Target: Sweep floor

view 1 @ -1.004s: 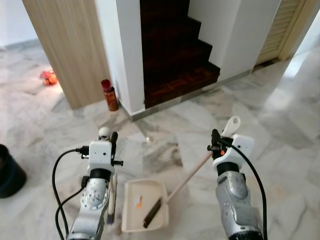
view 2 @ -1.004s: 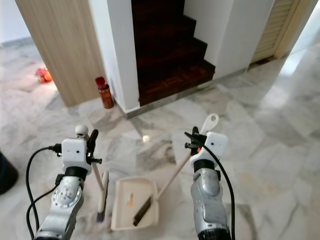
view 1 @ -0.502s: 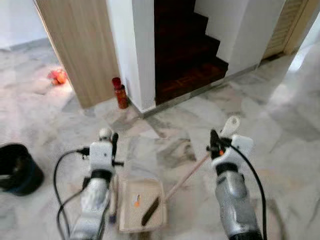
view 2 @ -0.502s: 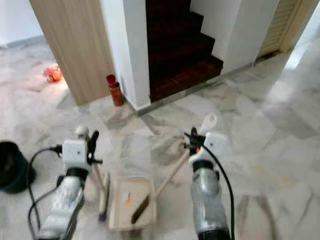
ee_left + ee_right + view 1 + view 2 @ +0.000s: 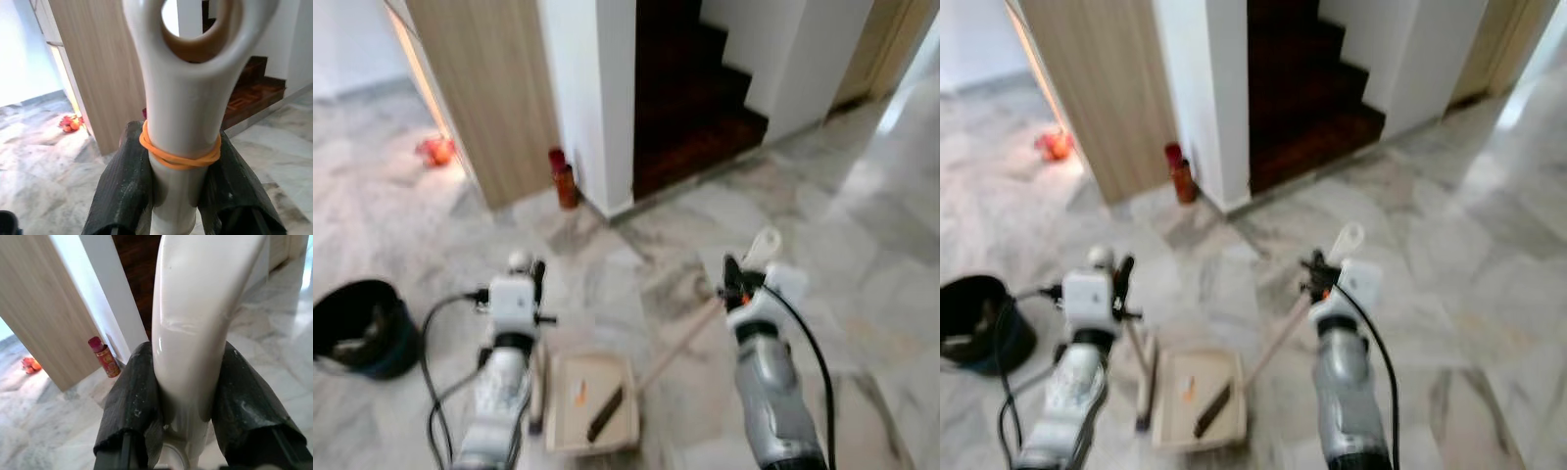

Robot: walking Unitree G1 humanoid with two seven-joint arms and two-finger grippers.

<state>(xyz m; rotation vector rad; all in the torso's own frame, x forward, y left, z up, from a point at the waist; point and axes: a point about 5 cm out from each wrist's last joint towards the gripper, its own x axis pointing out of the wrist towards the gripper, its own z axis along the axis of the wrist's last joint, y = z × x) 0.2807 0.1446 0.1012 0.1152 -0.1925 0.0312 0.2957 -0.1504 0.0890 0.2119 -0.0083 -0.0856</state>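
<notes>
- My left pincer [image 5: 178, 196] is clamped on the cream broom handle [image 5: 183, 98], black fingers [image 5: 124, 191] pressed on both sides (orange rubber band [image 5: 178, 155] wraps the handle right above them).
- Right pincer [image 5: 188, 416] is likewise closed tight round the dustpan handle [image 5: 195, 308], just under its cream top end.
- Dustpan [image 5: 592, 416] sits flat on the marble floor [image 5: 862, 245] between my two arms, approx. centre front; a small orange scrap [image 5: 579, 393] lies inside it.
- Dustpan stick [image 5: 680, 343] slants down from the right pincer to the pan; a dark strip sits in the pan next to the scrap.
- Black bin [image 5: 357, 328] stands on the floor to my left, well apart from the pan.
- Ahead: wood panel wall [image 5: 494, 88], white pillar, dark stairs [image 5: 695, 108]. Red can [image 5: 563, 178] stands at the pillar's foot; an orange thing [image 5: 437, 150] lies further left (too blurred to ID).
</notes>
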